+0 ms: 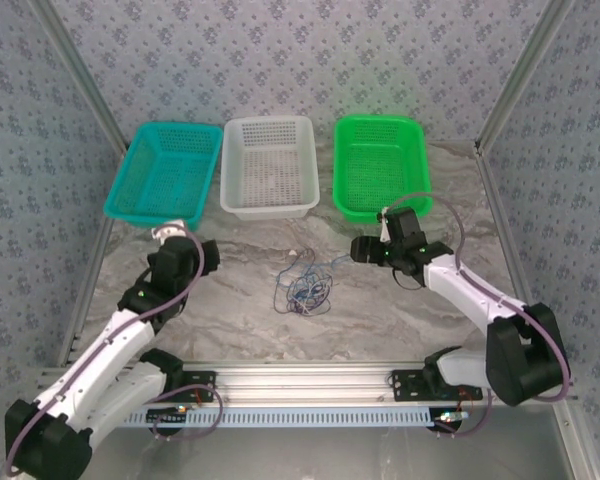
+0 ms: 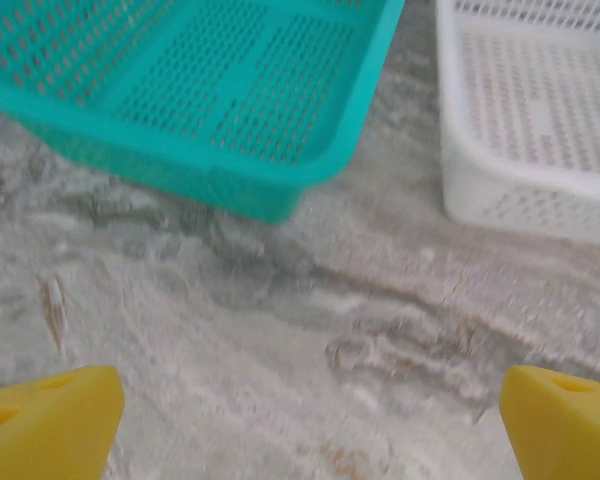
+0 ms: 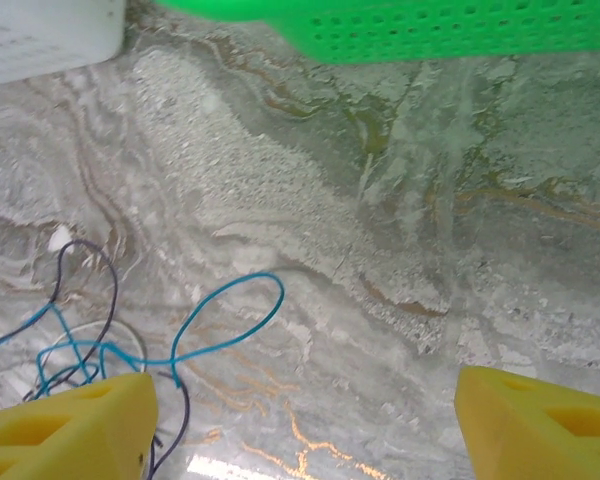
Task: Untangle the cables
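3 baskets are lined up at the far side of the table [image 1: 380,310]: a teal basket [image 1: 170,170], a white basket [image 1: 268,165] and a green basket [image 1: 378,160]. 2 arms are seen. 1 loose tangle of cables [image 1: 305,285] is spread on the marble top, in front of the white basket and between the 2 grippers, touched by neither.

The left arm is stretched forward from its base, and the left gripper [image 2: 310,430] is held over bare table near the teal basket's near corner, jaws wide apart and empty. The right arm is bent leftward in front of the green basket. The right gripper [image 3: 305,430] is held low beside the tangle, its yellow fingers [image 3: 70,430] apart with nothing between them.

In the right wrist view, a looping blue strand [image 3: 230,320], a dark purple strand [image 3: 110,290] and a whitish strand [image 3: 120,330] are seen crossing one another.
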